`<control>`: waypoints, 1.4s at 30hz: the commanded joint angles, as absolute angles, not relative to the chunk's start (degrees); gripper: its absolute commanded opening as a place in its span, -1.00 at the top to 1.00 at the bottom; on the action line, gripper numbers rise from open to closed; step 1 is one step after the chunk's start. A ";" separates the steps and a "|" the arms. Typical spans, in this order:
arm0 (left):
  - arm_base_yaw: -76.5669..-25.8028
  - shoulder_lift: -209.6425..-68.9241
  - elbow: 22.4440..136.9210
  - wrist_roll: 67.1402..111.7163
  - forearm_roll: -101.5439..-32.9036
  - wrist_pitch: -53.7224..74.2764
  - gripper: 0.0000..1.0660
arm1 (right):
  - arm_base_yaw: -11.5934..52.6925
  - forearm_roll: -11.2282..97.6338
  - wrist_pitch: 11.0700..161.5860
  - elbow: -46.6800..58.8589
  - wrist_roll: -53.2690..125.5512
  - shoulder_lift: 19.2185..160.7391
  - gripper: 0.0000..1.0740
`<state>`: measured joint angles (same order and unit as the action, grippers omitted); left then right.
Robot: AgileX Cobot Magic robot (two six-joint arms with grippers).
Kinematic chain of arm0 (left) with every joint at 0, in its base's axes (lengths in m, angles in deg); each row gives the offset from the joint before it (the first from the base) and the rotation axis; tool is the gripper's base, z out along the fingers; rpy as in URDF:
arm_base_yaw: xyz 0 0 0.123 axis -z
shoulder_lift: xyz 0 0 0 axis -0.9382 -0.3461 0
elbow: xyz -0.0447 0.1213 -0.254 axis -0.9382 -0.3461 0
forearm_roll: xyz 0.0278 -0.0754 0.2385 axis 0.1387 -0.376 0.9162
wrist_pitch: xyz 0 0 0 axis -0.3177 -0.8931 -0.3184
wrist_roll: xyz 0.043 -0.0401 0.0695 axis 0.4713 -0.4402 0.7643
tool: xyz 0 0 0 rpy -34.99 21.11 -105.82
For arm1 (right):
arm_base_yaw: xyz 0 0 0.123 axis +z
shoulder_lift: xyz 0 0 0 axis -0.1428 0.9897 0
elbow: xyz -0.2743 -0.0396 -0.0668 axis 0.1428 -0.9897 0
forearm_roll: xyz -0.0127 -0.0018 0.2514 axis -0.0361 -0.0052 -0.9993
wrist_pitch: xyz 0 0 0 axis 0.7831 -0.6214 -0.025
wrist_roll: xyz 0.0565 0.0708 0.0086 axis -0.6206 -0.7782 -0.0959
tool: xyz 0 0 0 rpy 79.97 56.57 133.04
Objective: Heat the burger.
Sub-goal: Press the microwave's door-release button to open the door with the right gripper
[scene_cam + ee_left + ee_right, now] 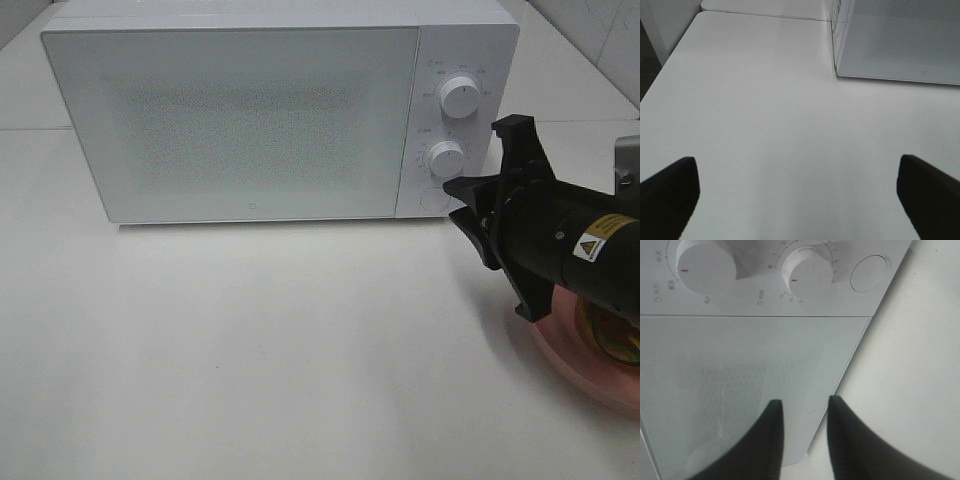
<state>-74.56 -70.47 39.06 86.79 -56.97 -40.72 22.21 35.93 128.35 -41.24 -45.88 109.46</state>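
The right pincer [458,200] has its fingers drawn close, a slim gap between them, pinching nothing. It hovers just before the microwave's [250,120] control panel, near the round button [433,198] below the lower knob [447,158]. The narrowed tips probably serve as a blunt point to press that button and release the shut door. Behind this pincer, partly hidden under its arm, the burger [605,335] sits on a pink plate [565,350], waiting until the door opens. The left pincer [797,165] is spread wide and empty, low over bare tabletop [250,350], with the microwave's corner well ahead of it, probably kept clear. The tabletop is plain white and matte, with a pale tiled wall [600,30] beyond.
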 commanded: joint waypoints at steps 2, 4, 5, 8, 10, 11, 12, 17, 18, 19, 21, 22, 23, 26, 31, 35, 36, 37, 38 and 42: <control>-74.68 -69.84 38.95 86.74 -57.25 -39.97 -0.87 | 22.27 37.24 130.25 -41.06 -47.42 110.83 0.95; -74.68 -69.84 38.95 86.74 -57.25 -39.97 -0.87 | 22.27 37.47 130.59 -41.06 -47.77 111.98 1.00; -74.68 -69.84 38.95 86.74 -57.25 -39.97 -0.87 | 22.27 37.47 130.59 -41.06 -47.77 111.98 1.00; -74.68 -69.84 38.95 86.74 -57.25 -39.97 -0.87 | 22.21 34.04 131.51 -41.06 -48.00 112.95 1.00; -74.68 -69.84 38.95 86.74 -57.25 -39.97 -0.87 | 22.21 33.00 132.08 -41.06 -48.00 113.47 1.00; -74.68 -69.84 38.95 86.74 -57.25 -39.97 -0.87 | 22.21 31.51 132.54 -41.01 -48.00 114.79 1.00; -74.68 -69.84 38.95 86.74 -57.25 -39.97 -0.87 | 22.21 29.91 133.45 -41.01 -48.00 116.28 1.00; -74.68 -69.84 38.95 86.74 -57.25 -39.97 -0.87 | 21.87 28.48 135.75 -39.69 -48.17 120.46 1.00; -74.68 -69.84 38.95 86.74 -57.25 -39.97 -0.87 | 21.87 28.48 136.49 -38.54 -48.51 122.47 1.00; -74.68 -69.84 38.95 86.74 -57.25 -39.97 -0.87 | 21.87 28.48 136.49 -38.54 -48.51 122.47 1.00; -74.68 -69.84 38.95 86.74 -57.25 -39.97 -0.87 | 21.87 28.31 136.49 -36.08 -48.51 125.16 1.00; -74.68 -69.84 38.95 86.74 -57.25 -39.97 -0.87 | 21.87 28.31 136.49 -36.08 -48.51 125.16 1.00; -74.68 -69.84 38.95 86.74 -57.25 -39.97 -0.87 | 21.47 28.08 136.49 -35.39 -48.63 125.85 1.00; -74.68 -69.84 38.95 86.74 -57.25 -39.97 -0.87 | 19.06 28.25 136.38 -32.81 -48.69 128.25 1.00; -74.68 -69.84 38.95 86.74 -57.25 -39.97 -0.87 | 17.34 29.17 136.26 -30.47 -48.69 130.14 1.00; -74.68 -69.84 38.95 86.74 -57.25 -39.97 -0.87 | 15.79 29.17 136.20 -27.89 -48.69 132.61 1.00; -74.68 -69.84 38.95 86.74 -57.25 -39.97 -0.87 | 15.79 29.17 136.20 -27.89 -48.69 132.61 1.00; -74.68 -69.84 38.95 86.74 -57.25 -39.97 -0.87 | 15.62 29.17 136.20 -27.37 -48.69 133.07 1.00; -74.68 -69.84 38.95 86.74 -57.25 -39.97 -0.87 | 15.16 29.39 136.20 -26.45 -48.69 133.87 1.00; -74.68 -69.84 38.95 86.74 -57.25 -39.97 -0.87 | 15.16 29.68 136.15 -25.25 -48.69 134.73 1.00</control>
<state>-74.56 -70.47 39.06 86.79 -56.97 -40.72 15.45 28.99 136.03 -25.82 -48.28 134.78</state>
